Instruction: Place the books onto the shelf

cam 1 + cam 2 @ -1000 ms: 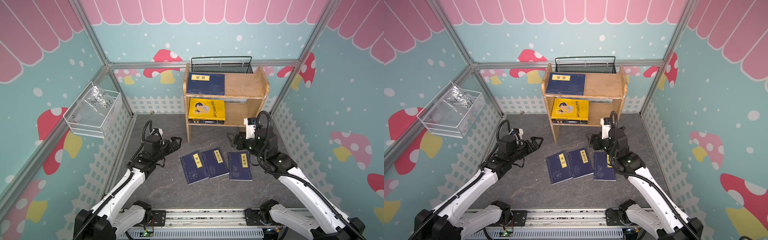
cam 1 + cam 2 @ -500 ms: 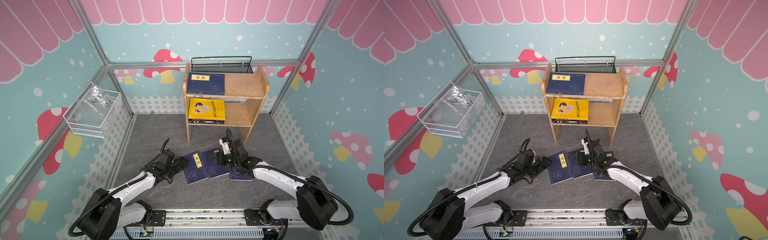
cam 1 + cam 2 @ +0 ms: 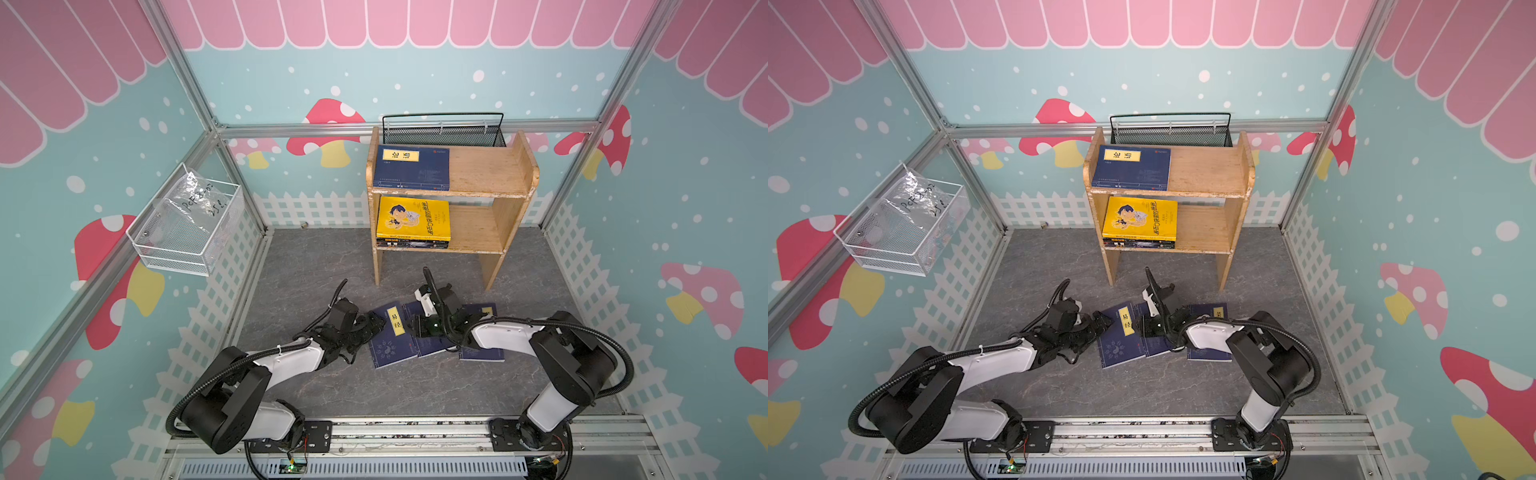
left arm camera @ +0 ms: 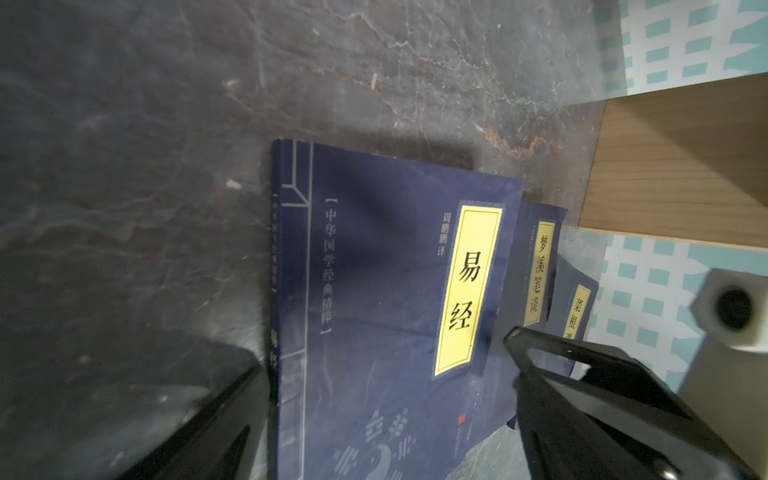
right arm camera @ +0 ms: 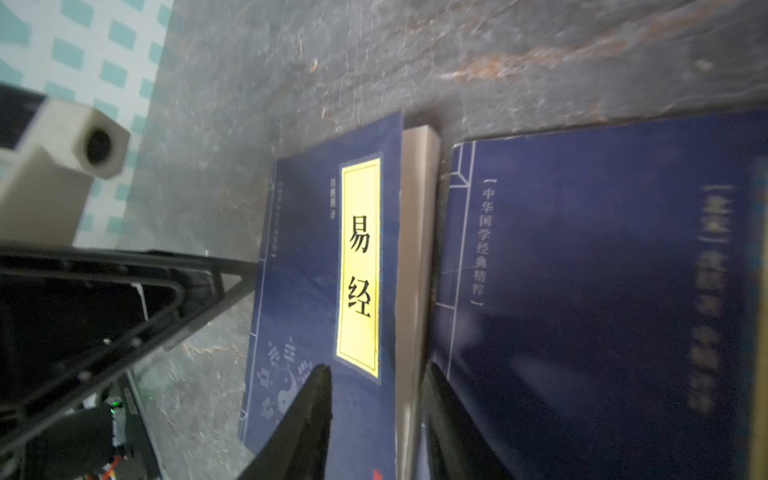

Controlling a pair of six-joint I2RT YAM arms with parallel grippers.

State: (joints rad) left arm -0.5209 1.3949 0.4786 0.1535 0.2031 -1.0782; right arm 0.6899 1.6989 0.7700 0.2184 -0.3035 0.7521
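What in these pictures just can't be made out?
- Rightmost floor book: cover mostly under the right arm in both top views.
- Books under the yellow book, top views: only thin edges show.
- Right hand, right wrist view: fingers straddle the leftmost book's edge; grip unclear.

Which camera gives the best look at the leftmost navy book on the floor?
The left wrist view: the leftmost navy book is large there, with its cover and yellow label legible. In the right wrist view the book looks narrower, with its page edge showing. Both top views show it small, flat on the floor.
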